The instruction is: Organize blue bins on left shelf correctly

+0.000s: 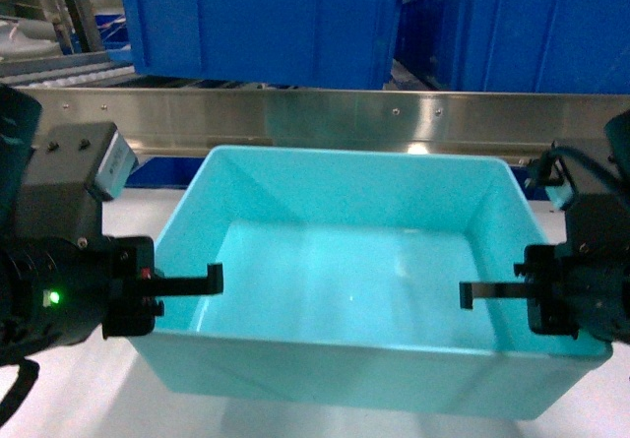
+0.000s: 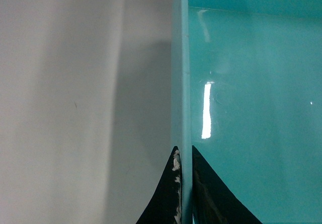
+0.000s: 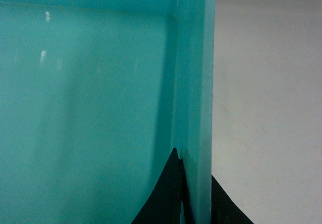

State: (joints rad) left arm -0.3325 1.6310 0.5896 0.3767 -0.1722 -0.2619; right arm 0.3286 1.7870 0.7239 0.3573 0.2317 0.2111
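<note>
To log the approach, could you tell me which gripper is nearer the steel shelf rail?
Neither clearly: left gripper clamps the turquoise bin's left wall, right gripper its right wall, both about equally short of the steel shelf rail behind it.

Two dark blue crates [image 1: 266, 25] [image 1: 522, 30] stand side by side behind; a white worktop [image 1: 89, 399] lies below, apparently bare plastic.

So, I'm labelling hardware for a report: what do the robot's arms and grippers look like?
Both arms are black and blocky. The left gripper and right gripper end in thin black L-shaped fingers. The left wrist shows a green light and a grey camera block; black cables loop by the right wrist.
</note>
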